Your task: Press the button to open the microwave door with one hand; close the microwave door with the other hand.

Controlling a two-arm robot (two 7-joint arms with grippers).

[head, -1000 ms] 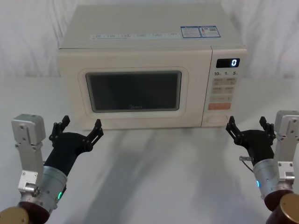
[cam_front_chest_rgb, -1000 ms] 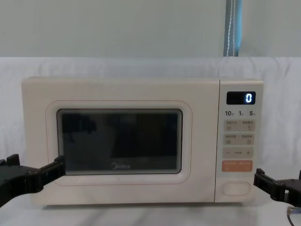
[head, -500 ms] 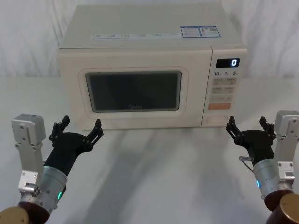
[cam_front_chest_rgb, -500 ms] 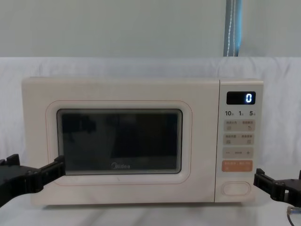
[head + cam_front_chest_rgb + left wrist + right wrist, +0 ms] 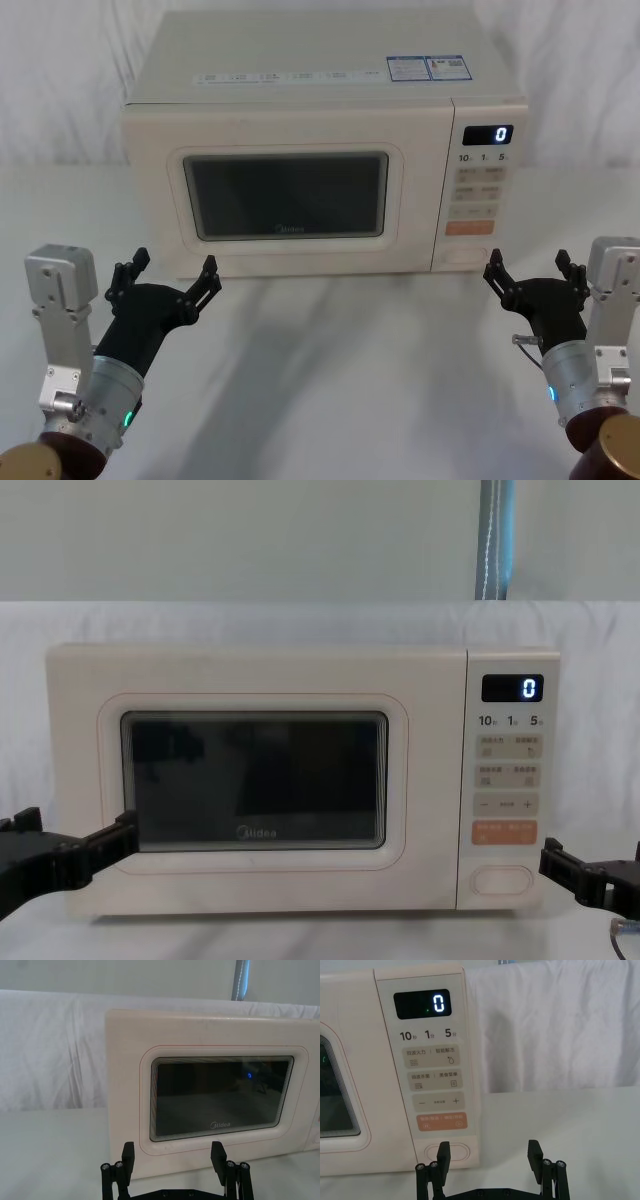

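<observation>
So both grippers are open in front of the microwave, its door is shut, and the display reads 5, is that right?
Almost: the display reads 0, as the right wrist view shows. The left gripper and right gripper are open before the microwave, and the door is shut.

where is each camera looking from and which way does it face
Head view: high, looking down at the microwave door; left pincer and right pincer show, both open.
Chest view: low, facing the door straight on; both pincers at the lower corners.
Left wrist view: behind the left pincer, facing the door.
Right wrist view: behind the right pincer, facing the button.
Head and chest views share the lit display.
</observation>
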